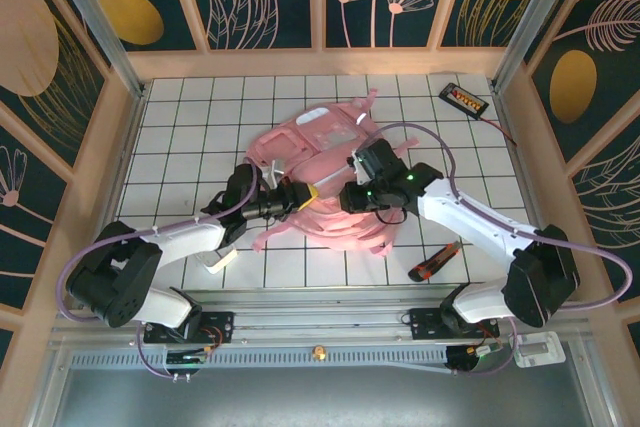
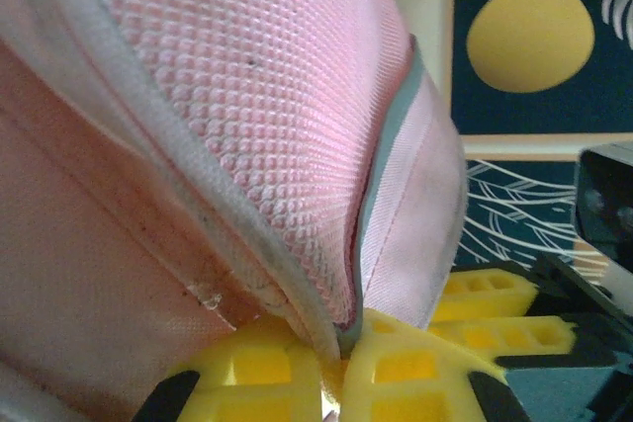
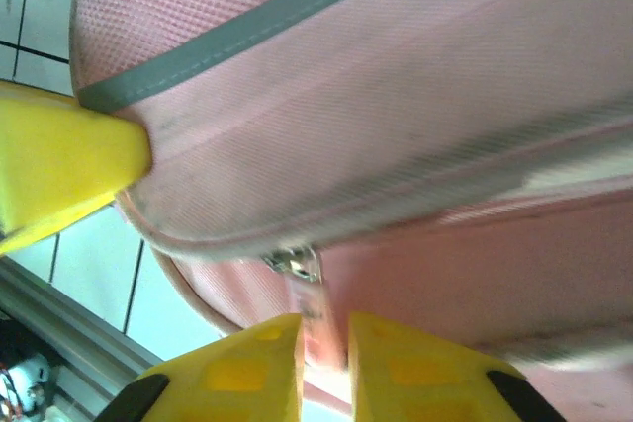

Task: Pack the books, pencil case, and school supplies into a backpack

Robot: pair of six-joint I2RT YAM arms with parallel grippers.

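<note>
The backpack (image 1: 320,142) lies on the middle of the table (image 1: 200,117). A flat device with a cable (image 1: 464,100) lies in the far right corner, well apart from it. A slim tool (image 1: 436,262) lies by the near edge, right of the backpack. The left gripper (image 1: 308,193) and right gripper (image 1: 347,197) sit side by side on the backpack's near side

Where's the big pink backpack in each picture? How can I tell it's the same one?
Top external: the backpack lies in the middle of the table.
Left wrist: the backpack covers most of the picture, pinched in the left claw.
Right wrist: the backpack spans the top, above the right claw.
Shared: its grey strip, in both wrist pictures.
</note>
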